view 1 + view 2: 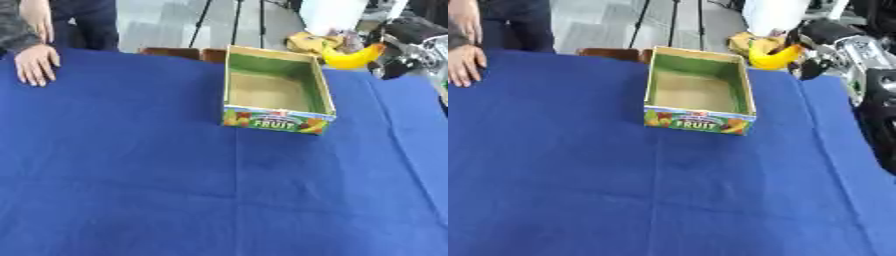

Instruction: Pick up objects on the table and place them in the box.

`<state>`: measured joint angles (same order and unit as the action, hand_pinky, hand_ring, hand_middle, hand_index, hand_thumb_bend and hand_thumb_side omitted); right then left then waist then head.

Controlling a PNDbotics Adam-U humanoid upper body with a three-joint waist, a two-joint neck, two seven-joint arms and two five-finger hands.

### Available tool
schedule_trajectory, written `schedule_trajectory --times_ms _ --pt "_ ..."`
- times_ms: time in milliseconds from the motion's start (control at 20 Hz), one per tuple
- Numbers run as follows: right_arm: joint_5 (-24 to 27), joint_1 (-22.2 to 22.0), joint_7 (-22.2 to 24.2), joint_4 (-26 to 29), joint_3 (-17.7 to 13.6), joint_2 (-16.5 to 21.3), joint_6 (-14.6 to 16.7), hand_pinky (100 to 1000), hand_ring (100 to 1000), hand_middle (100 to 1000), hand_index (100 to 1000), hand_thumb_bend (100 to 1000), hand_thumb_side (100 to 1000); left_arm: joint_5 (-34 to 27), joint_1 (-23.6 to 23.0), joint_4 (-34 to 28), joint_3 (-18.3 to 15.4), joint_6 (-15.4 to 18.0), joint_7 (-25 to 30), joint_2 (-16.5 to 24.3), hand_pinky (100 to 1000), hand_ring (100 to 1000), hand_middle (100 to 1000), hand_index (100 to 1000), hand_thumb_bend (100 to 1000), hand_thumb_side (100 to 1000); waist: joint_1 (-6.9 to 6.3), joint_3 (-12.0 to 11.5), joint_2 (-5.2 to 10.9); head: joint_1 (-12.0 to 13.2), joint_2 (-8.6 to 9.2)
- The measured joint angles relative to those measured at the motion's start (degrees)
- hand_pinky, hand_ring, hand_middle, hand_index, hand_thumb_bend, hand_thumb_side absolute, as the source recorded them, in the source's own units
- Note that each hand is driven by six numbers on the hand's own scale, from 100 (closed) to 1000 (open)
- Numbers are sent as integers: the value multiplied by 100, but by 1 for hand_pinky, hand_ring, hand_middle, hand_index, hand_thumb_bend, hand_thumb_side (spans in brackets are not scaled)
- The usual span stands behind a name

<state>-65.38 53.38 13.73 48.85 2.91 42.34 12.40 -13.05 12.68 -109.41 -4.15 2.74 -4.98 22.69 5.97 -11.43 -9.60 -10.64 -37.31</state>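
Banana (354, 57) hangs in my right hand (820, 47) at the far right of the bench (131, 175), just beyond the box's (278, 121) far right corner and above the blue cloth's edge. My fingers are curled round its right end; the yellow curve sticks out leftward toward the box. The box sits open near the middle of the far side, green inside walls, bare cardboard floor, a "FRUIT" label on the near wall. My right arm comes in from the upper right corner, black and silver, bent down toward the bench edge. Behind the banana lies something yellow (306, 41) I cannot make out. A person's hand (35, 62) rests flat on the far left corner of the cloth, well apart from the box. My left hand shows nowhere.
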Motion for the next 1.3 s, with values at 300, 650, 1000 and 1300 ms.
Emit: schedule_trajectory --times_ms 300,650,1000,1300 --pt "23 78 13 47 35 -38 -3 640 715 647 700 176 100 2 -3 26 -5 11 -2 12 621 609 610 765 537 757 50 -7 89 0 -17" --pt "28 177 51 101 87 -150 39 640 714 646 700 178 100 4 -3 29 -29 14 1 13 621 609 610 765 540 756 78 -57 153 0 -39" --pt "25 219 97 101 156 -319 114 639 714 646 700 182 100 6 -3 40 -29 17 9 13 621 609 610 765 542 755 78 -74 185 -10 -41" --pt "12 260 131 100 219 -449 188 639 715 647 700 183 100 6 -2 58 -29 24 18 13 621 609 610 765 543 754 63 -76 197 -37 -43"
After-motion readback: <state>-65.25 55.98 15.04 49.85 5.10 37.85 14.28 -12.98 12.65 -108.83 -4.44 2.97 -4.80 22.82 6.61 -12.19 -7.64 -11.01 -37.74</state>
